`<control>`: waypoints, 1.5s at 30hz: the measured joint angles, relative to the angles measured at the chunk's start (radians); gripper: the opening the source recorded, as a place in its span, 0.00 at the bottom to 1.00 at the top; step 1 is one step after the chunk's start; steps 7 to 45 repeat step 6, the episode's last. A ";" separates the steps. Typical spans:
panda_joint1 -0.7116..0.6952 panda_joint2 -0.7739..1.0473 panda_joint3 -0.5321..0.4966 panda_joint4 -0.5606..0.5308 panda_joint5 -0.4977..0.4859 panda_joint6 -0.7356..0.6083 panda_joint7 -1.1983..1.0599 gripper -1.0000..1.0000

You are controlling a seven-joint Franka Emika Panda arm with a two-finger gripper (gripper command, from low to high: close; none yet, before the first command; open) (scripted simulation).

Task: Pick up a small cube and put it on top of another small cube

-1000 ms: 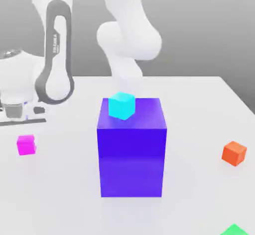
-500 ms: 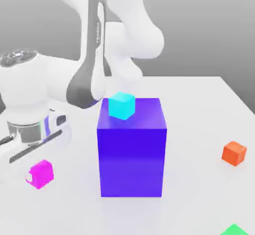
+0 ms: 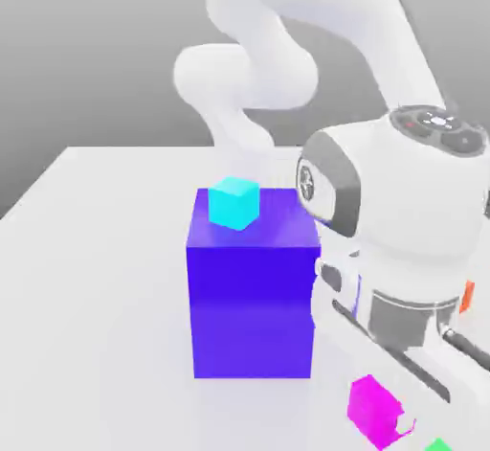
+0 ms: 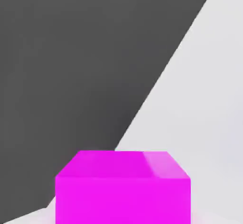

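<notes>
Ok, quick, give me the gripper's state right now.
Gripper: shut on the pink cube, carried at the exterior view's lower right.

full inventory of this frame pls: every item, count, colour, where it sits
small cube: 1, magenta-pink, held in the tool, lower in the exterior view's right, beside the big block
big block: 1, blue-purple, table centre
cyan cube: 1, cyan, on top of the big block, left of the middle
orange cube: 1, orange sliver behind the arm, exterior view's right edge
green object: 1, green, bottom edge, mostly cut off
table: 1, white
arm: 1, white
tool: 1, shut on the small cube
</notes>
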 joint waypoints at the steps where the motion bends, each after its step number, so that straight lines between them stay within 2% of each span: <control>1: 0.023 0.040 -0.008 0.014 -0.027 0.021 0.006 0.00; 2: 0.043 0.078 -0.023 0.023 -0.051 0.047 0.017 0.00; 3: 0.053 0.098 -0.031 0.028 -0.063 0.061 0.022 1.00; 45: 0.053 0.098 -0.031 0.028 -0.063 0.061 0.022 1.00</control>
